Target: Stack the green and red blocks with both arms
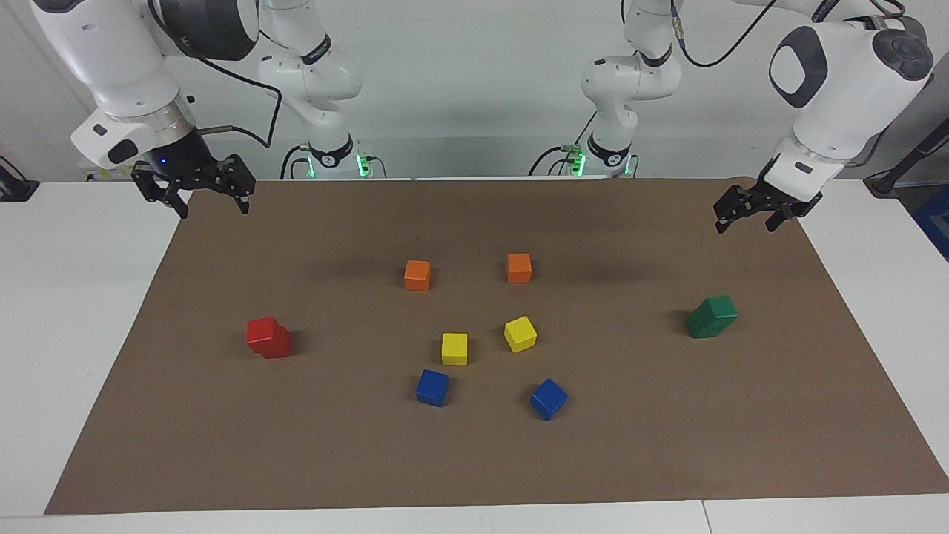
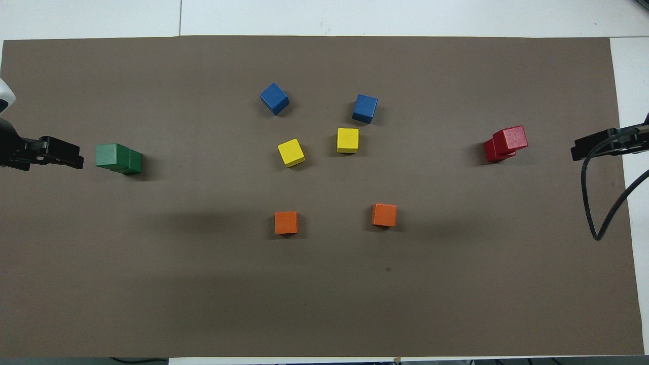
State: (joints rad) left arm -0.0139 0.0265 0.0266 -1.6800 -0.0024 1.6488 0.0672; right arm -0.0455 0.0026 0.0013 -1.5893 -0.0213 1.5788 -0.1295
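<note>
Two red blocks (image 1: 268, 337) stand one on the other, the upper one a little offset, toward the right arm's end of the brown mat; they also show in the overhead view (image 2: 505, 143). Two green blocks (image 1: 712, 317) stand one on the other toward the left arm's end, also in the overhead view (image 2: 119, 158). My right gripper (image 1: 213, 206) hangs open and empty over the mat's edge by its base, apart from the red stack. My left gripper (image 1: 746, 224) hangs open and empty over the mat's edge by its base, apart from the green stack.
Two orange cubes (image 1: 417, 274) (image 1: 519, 268), two yellow cubes (image 1: 454, 348) (image 1: 520, 334) and two blue cubes (image 1: 432, 387) (image 1: 549, 398) lie singly in the mat's middle. The brown mat (image 1: 667, 460) covers most of the white table.
</note>
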